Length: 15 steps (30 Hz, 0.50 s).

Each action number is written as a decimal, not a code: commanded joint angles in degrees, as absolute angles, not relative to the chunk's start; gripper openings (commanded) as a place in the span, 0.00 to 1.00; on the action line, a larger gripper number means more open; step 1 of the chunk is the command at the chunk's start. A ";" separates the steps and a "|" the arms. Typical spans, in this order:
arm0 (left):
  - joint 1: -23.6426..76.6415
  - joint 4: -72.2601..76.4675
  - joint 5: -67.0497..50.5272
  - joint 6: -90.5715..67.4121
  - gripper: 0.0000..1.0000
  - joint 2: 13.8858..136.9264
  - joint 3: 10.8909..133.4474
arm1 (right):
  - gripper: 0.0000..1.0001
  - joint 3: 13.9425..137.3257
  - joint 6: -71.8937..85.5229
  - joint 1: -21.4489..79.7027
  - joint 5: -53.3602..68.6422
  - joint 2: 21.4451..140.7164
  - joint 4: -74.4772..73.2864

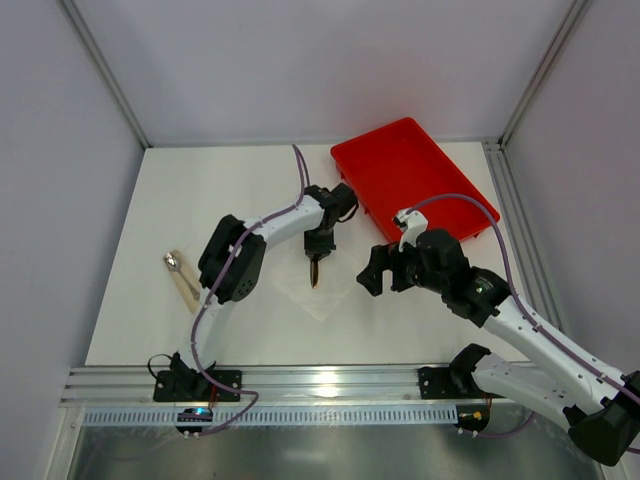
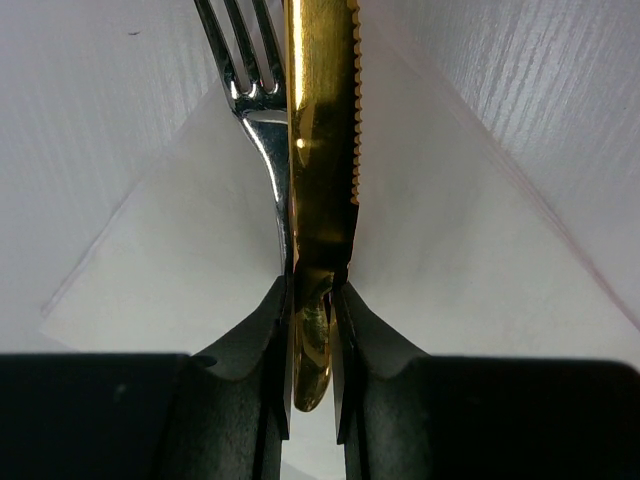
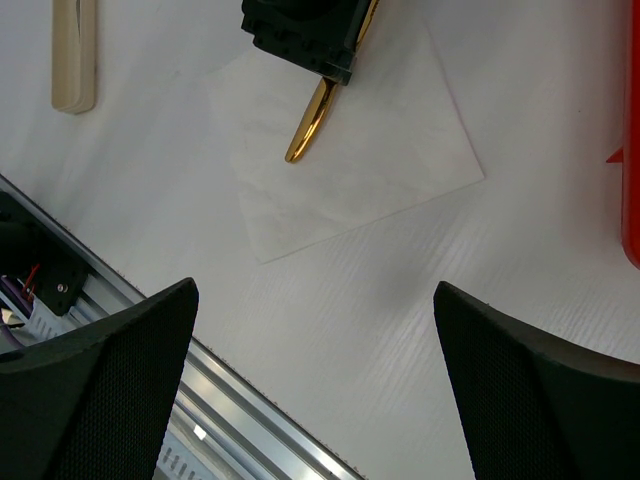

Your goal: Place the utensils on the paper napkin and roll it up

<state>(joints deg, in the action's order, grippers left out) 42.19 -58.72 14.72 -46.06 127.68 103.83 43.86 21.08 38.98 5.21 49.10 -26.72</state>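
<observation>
My left gripper (image 1: pixel 316 252) is shut on a golden knife (image 2: pixel 322 170) by its handle and holds it low over the white paper napkin (image 1: pixel 325 292). In the left wrist view a silver fork (image 2: pixel 252 85) runs along the knife's left side; I cannot tell whether it is gripped or lies on the napkin (image 2: pixel 460 270). The right wrist view shows the knife's handle end (image 3: pixel 306 128) sticking out of the left gripper (image 3: pixel 300 35) above the napkin (image 3: pixel 385 165). A spoon lies on a tan holder on the table to the left, off the napkin. My right gripper (image 1: pixel 378 268) is open and empty, just right of the napkin.
A red tray (image 1: pixel 410 180) stands at the back right, behind my right gripper. The end of the tan holder (image 3: pixel 75 50) shows at the top left of the right wrist view. An aluminium rail (image 1: pixel 320 385) runs along the table's near edge.
</observation>
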 commanded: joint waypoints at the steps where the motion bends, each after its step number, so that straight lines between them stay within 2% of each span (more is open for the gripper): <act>1: 42.01 -59.76 16.08 -46.05 0.20 127.27 105.64 | 1.00 44.12 20.48 38.85 4.57 48.25 -25.49; 7: 42.01 -60.38 15.91 -45.88 0.25 127.27 106.61 | 1.00 44.12 20.48 38.85 4.48 48.08 -25.49; 15: 42.01 -60.73 15.47 -45.79 0.28 126.91 107.23 | 1.00 44.12 20.65 38.85 4.57 47.90 -25.49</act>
